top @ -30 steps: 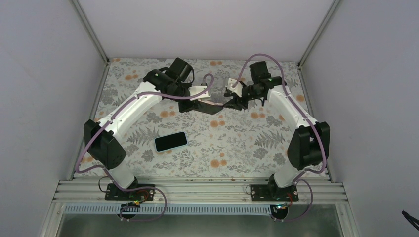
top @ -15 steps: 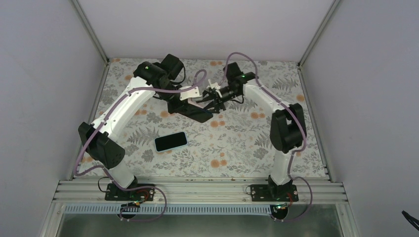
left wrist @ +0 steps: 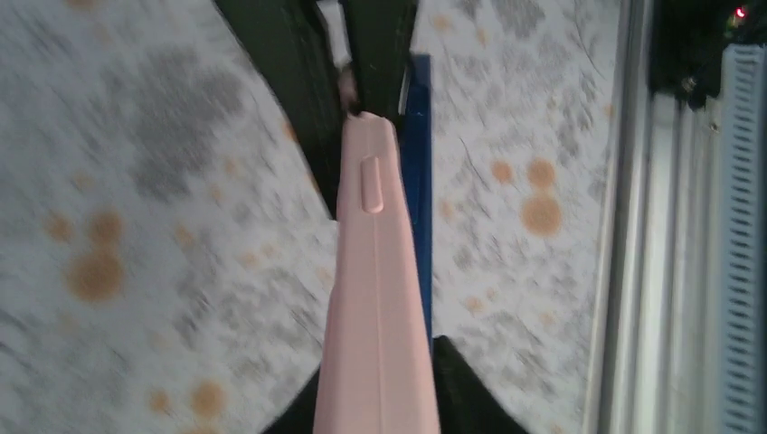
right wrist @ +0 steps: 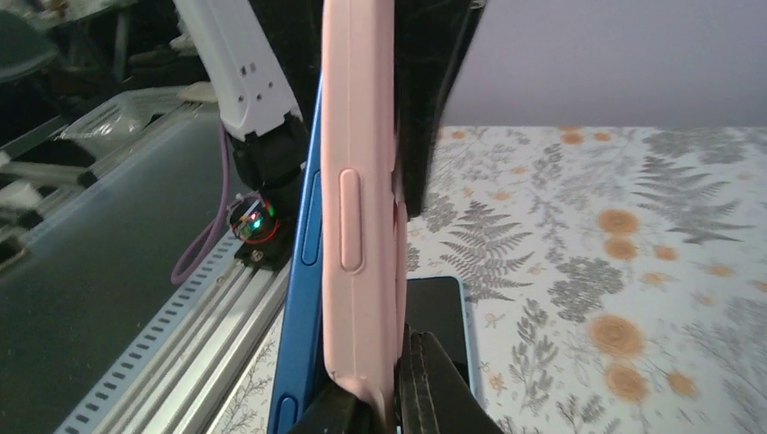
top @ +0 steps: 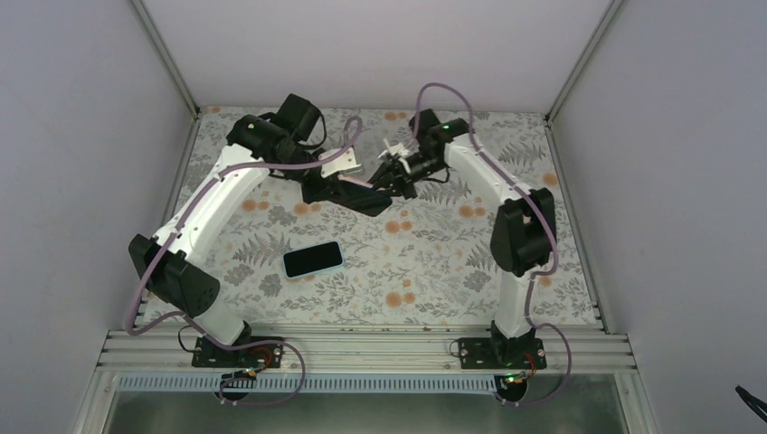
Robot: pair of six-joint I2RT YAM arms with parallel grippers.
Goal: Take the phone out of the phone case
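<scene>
Overhead: both arms reach to the far middle of the worktop [top: 434,262] and meet there. The left gripper [top: 348,188] and right gripper [top: 391,174] face each other end to end, with the pink phone case [top: 360,180] held off the surface between them. From here we see a thin pink strip and the phone's dark face beside it.

Left wrist: the case runs edge-on up the frame, side button showing. A dark blue phone [left wrist: 417,181] edge lies against its right side. The left jaws are opening around the near end of the case. Dark fingers [left wrist: 380,54] of the other arm clamp the far end. The picture is blurred.

Right wrist: sharper. It shows the same case edge-on, with the blue phone edge on its left, standing slightly proud of the pink. The right jaws are pinched on the case's lower end. We cannot tell whether they also catch the phone's edge.

A second phone [top: 313,259], with a light blue rim and dark screen, lies flat on the worktop nearer the bases, well apart from both grippers. The right wrist view catches part of it below the case. The left wrist view does not.
</scene>
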